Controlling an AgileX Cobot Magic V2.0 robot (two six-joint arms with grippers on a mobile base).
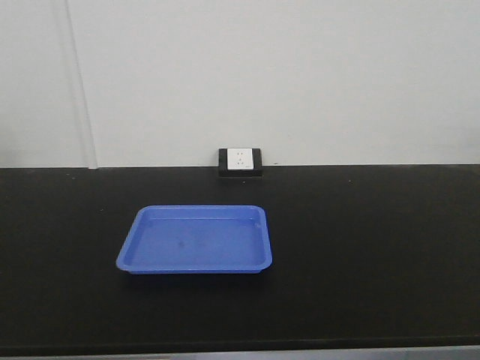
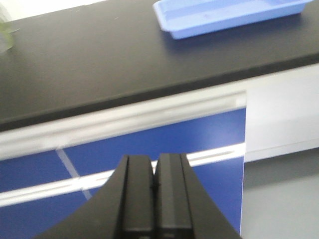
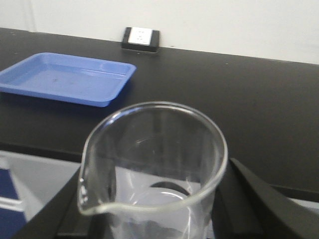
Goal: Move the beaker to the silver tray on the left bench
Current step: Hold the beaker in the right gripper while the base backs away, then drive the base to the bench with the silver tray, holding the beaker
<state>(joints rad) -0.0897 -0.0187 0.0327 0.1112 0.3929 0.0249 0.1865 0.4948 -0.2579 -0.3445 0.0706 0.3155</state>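
Observation:
A small clear glass beaker [image 3: 149, 149] with a pouring spout fills the lower half of the right wrist view. My right gripper [image 3: 154, 204] is shut on it, one dark finger [image 3: 249, 199] against each side, in front of the black bench's [image 3: 239, 99] near edge. My left gripper [image 2: 155, 158] is shut on nothing. It hangs low before the bench front, facing blue cabinet panels [image 2: 164, 139]. The silver tray is out of view. Neither gripper shows in the front view.
A blue plastic tray [image 1: 195, 240] lies on the black bench [image 1: 375, 255], left of centre; the blue tray [image 3: 65, 78] also shows in the right wrist view. A wall socket box [image 1: 240, 161] sits at the bench's back edge. A clear glass item [image 2: 5, 37] shows at the far left.

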